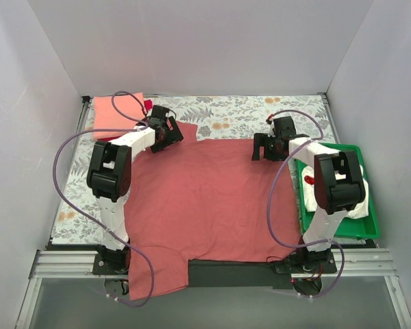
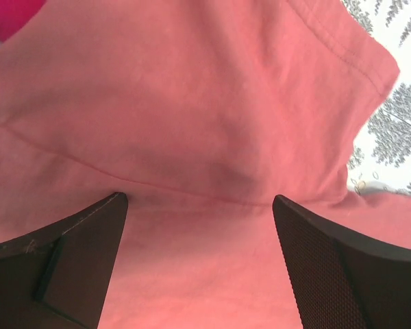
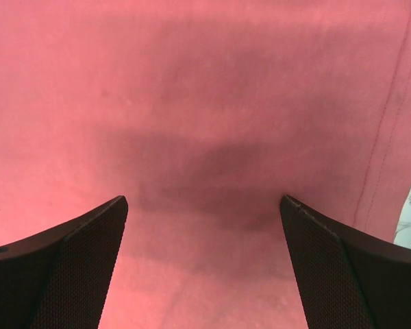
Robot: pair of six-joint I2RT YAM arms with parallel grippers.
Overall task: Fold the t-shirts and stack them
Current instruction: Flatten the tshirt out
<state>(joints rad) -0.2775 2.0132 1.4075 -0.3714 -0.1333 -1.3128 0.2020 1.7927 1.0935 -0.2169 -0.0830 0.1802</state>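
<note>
1. Clearly, the brick-red t-shirt (image 1: 205,199) lies spread flat across the middle of the floral surface (image 1: 226,110). One sleeve drapes past the near edge at the lower left of the overhead frame.
2. The left jaws sit over the shirt's upper-left sleeve. They are released and spread wide, with nothing between them.
3. In the left wrist view both fingers (image 2: 75,260) frame bare brick-red cloth. A stitched hem runs toward the upper right, and leaf print shows at the right edge.
4. The right jaws hover at the shirt's upper-right part, also released, gripping nothing. Their wrist view shows mostly red fabric with a seam down the right side.
5. Whether either pair touches the cloth cannot be told.
6. The salmon-pink t-shirt (image 1: 116,113) rests folded in the upper left corner. A sliver of the crimson t-shirt (image 1: 148,104) shows at its right edge.
7. The cream-white t-shirt (image 1: 309,199) lies in the green tray (image 1: 370,226) at the right, partly hidden behind the right arm (image 1: 339,181).
</note>
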